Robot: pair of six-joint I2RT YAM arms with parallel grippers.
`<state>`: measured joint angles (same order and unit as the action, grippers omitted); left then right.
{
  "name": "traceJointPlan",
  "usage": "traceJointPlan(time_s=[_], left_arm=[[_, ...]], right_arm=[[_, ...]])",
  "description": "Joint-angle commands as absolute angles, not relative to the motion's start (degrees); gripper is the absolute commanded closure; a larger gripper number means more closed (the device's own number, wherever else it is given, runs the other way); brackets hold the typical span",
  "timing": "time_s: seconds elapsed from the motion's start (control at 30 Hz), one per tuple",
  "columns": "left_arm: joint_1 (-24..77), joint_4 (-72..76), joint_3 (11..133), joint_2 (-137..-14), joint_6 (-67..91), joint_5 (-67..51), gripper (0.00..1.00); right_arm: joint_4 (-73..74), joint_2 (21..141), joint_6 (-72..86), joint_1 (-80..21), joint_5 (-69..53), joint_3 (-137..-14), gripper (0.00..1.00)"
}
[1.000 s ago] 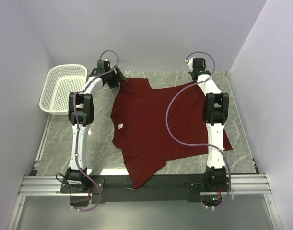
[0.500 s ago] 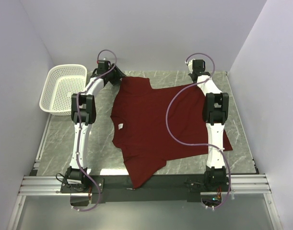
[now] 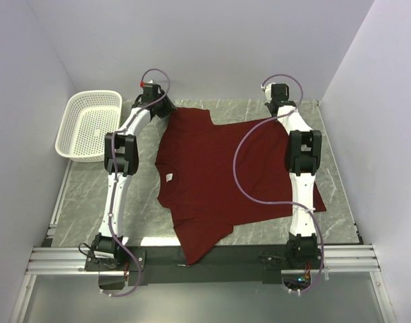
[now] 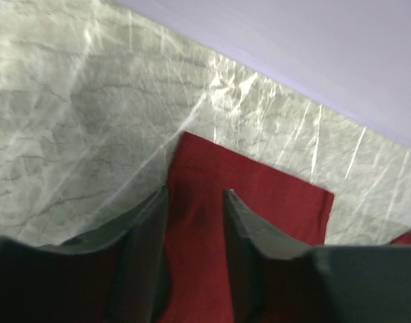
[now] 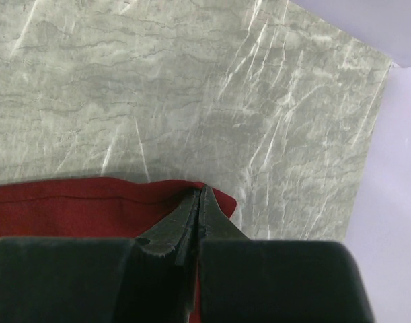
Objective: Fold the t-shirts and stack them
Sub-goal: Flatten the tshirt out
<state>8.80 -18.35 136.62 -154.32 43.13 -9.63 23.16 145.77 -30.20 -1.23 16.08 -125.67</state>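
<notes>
- While both my arms stretch toward the far wall, the grey marbled table (image 3: 84,202) lies under everything.
- My dark red t-shirt (image 3: 212,175) is spread flat over the middle of the table. One corner is draped over the near edge at 6 o'clock, and its far edge runs from 11 o'clock to 1 o'clock.
- At 10 o'clock a white perforated basket (image 3: 91,124) sits at the table's far left corner, close to the left wall and apart from the t-shirt.
- My left arm (image 3: 118,161) runs up beside the t-shirt's left edge; my right arm (image 3: 303,161) reaches out above its right side.
- My left fingers (image 4: 148,222) are spread at the t-shirt's 11 o'clock corner. A strip of red cloth shows in the gap between them, and I cannot tell whether they touch it.
- My right fingers (image 5: 204,212) are pressed together, their tips pinching the hemmed edge at the t-shirt's 1 o'clock corner, with bare table just beyond.
- A small white label (image 3: 169,177) shows on the t-shirt near its 9 o'clock edge.
</notes>
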Motion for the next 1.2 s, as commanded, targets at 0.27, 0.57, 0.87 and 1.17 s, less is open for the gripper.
traceJointPlan(time_s=[0.27, 0.57, 0.87, 1.17], left_arm=[[11.34, -22.94, 131.23, -148.02, 32.70, -13.79, 0.84], [13.53, -12.49, 114.36, -131.59, 24.62, -15.21, 1.00], [20.38, -8.16, 96.95, -117.60, 16.79, -12.13, 1.00], [27.51, -7.82, 79.64, -112.06, 15.21, -12.22, 0.89]], right_arm=[[23.64, 140.19, -26.98, -0.44, 14.33, -123.66, 1.00], [24.08, 137.55, -25.49, -0.26, 12.66, -120.33, 1.00], [23.38, 134.74, -24.70, -0.26, 11.08, -115.32, 1.00], [22.76, 132.45, -24.43, 1.67, 9.05, -110.83, 1.00]])
